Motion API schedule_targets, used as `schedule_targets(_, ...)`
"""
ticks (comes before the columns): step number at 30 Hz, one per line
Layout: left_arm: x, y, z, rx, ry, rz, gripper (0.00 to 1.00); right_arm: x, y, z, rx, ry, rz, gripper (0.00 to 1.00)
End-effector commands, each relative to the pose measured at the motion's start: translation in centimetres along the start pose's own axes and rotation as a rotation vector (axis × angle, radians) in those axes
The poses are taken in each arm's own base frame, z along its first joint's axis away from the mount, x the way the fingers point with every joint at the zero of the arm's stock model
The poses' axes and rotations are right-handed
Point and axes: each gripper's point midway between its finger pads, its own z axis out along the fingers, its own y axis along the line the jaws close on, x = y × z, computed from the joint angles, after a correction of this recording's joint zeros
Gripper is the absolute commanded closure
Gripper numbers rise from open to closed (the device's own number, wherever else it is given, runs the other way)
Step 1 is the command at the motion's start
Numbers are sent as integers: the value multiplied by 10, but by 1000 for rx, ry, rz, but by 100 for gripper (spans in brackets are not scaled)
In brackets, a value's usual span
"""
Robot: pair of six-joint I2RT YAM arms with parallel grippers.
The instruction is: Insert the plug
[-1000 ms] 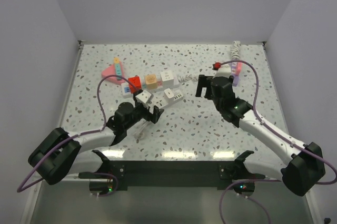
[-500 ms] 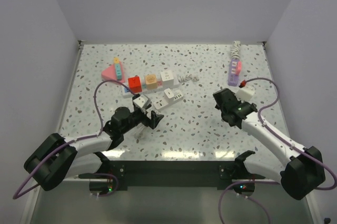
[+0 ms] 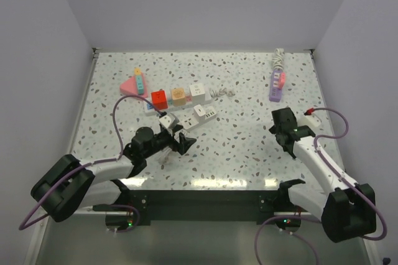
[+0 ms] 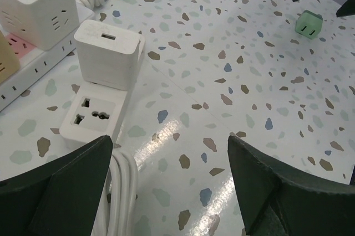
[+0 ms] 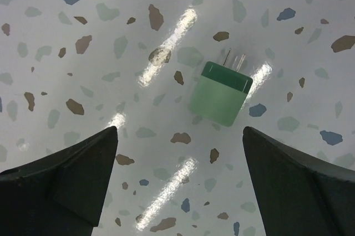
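Speckled tabletop (image 3: 249, 84) carries the white power strip (image 4: 91, 115) left of centre. Left tool (image 4: 166, 191) hangs low with its fingers spread wide, just beside the strip's open socket end. Right tool (image 5: 180, 183), spread wide too, hovers over the small green plug (image 5: 219, 96). The plug lies flat on the tabletop's right side, ungripped, well apart from the strip.

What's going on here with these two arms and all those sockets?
Two robot arms are set up to plug something in. The right gripper hangs open over a small green plug lying on the table, not yet grasped. The left gripper, also open, hovers by a free white socket next to a white charger cube. Nothing is held.
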Motion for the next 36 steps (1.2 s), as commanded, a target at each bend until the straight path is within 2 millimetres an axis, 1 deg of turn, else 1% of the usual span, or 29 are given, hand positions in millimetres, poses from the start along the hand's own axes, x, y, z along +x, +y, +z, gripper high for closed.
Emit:
schedule_targets(1, -16, -8, 1, 38, -72, 4, 10, 8, 3, 14, 7, 63, 57, 3)
schedule_targets(2, -17, -8, 1, 35, -74, 4, 10, 13, 0, 19, 15, 82, 48, 4)
schedule_targets(3, -16, -8, 0, 35, -74, 4, 10, 14, -4, 24, 28, 95, 68, 5)
schedule_targets(4, -17, -7, 0, 33, -76, 4, 10, 17, 1, 26, 7, 117, 77, 7)
schedule_targets(5, -16, -7, 0, 29, -75, 4, 10, 20, -3, 31, 23, 127, 73, 8)
schedule_targets(6, -17, -7, 0, 29, -76, 4, 10, 21, -3, 33, 23, 127, 76, 8)
schedule_targets(11, -16, -6, -2, 21, -80, 7, 10, 14, -7, 41, 50, 102, 78, 15)
schedule_targets(14, -17, -6, -3, 23, -82, 10, 10, 9, -15, 43, 78, 77, 87, 22)
schedule_targets(17, -18, -6, -4, 23, -85, 12, 10, 4, -22, 45, 94, 62, 99, 24)
schedule_targets(23, -16, -7, -4, 29, -83, 13, 10, 4, -22, 51, 98, 64, 90, 28)
schedule_targets(24, -15, -7, -4, 27, -82, 13, 10, 2, -26, 54, 111, 65, 106, 30)
schedule_targets(26, -15, -7, -4, 29, -81, 13, 10, 4, -28, 58, 121, 77, 102, 36)
schedule_targets(27, -16, -7, -4, 29, -83, 15, 10, 5, -25, 59, 108, 82, 105, 41)
schedule_targets(30, -15, -7, -5, 27, -82, 16, 10, 9, -26, 64, 109, 96, 84, 60)
schedule_targets(31, -15, -7, -4, 29, -83, 16, 10, 10, -23, 64, 98, 105, 80, 68)
schedule_targets(32, -15, -7, -5, 27, -83, 16, 10, 11, -22, 65, 94, 114, 59, 89)
schedule_targets(33, -16, -8, -5, 30, -90, 18, 10, 11, -20, 64, 82, 118, 53, 100)
schedule_targets(34, -15, -7, -5, 29, -90, 17, 10, 10, -14, 63, 59, 127, 48, 100)
schedule_targets(36, -17, -8, -6, 30, -98, 15, 10, 1, -7, 60, 14, 106, 25, 100)
